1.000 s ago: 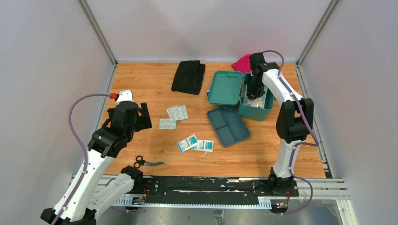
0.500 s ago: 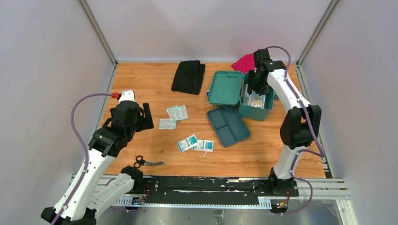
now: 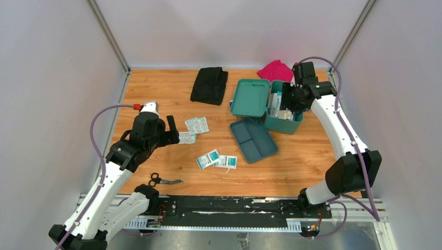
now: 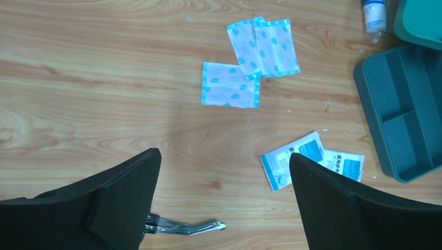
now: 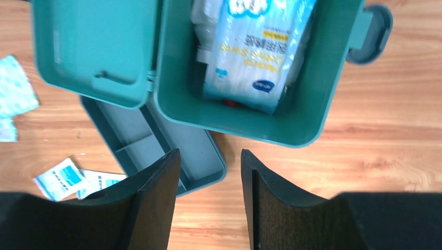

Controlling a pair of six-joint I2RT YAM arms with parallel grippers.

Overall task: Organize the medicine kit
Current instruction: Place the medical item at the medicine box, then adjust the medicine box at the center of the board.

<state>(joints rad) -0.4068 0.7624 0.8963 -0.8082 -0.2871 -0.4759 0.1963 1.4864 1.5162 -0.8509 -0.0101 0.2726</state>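
Open wood: the far-left corner, left of the black cloth [image 3: 209, 85], and the near-right strip, right of the inner tray [image 3: 254, 139]. The centre is littered but flat, passable overhead: plasters [image 3: 196, 125], wipe packets [image 3: 216, 159], scissors [image 3: 166, 181] near left. The medicine kit [image 3: 283, 126] stands tall at far right, lid [image 3: 250, 98] open to its left, tray just beside its near-left corner. The box mouth is mostly filled by a white packet [image 5: 255, 47]. The pink cloth [image 3: 275, 70] lies just behind.

Medicine kit [image 3: 284, 127] open, lid [image 3: 250, 97] swung left; inner tray [image 3: 253, 139] beside it; right hand [image 3: 293, 99] over kit.
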